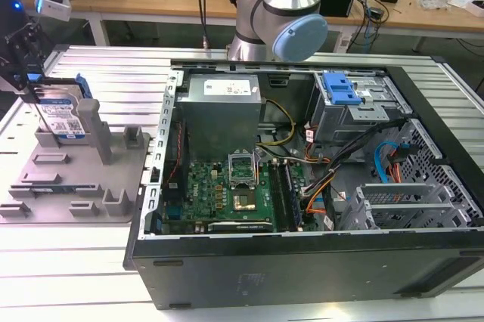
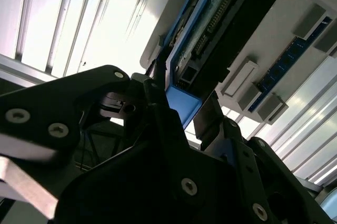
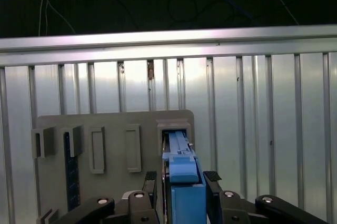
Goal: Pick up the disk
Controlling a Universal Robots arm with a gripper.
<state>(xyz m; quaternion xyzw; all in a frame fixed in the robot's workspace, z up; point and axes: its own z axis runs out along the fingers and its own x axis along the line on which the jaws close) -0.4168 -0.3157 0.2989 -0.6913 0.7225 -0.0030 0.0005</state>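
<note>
The disk point(image 1: 62, 114) stands on edge in a slot of the grey holder tray point(image 1: 76, 186) at the exterior view's left; its blue-and-white label and blue edge rails are visible. My gripper point(image 1: 44, 99) comes down over it from above, one finger on each flat side. In the first wrist view the fingers point(image 3: 212, 177) hug the blue rail of the disk point(image 3: 184, 187), which runs down into the tray slot point(image 3: 174, 126). In the second wrist view the disk point(image 2: 210, 29) sits between the dark finger links, and the gripper point(image 2: 181, 95) looks shut on it.
An open computer case point(image 1: 302, 186) fills the middle and right of the slatted metal table, with a blue drive-bay bracket point(image 1: 340, 88) inside. The arm's base point(image 1: 280, 20) stands behind the case. Upright tray posts point(image 1: 102, 133) rise beside the disk. A cluttered bench runs along the back.
</note>
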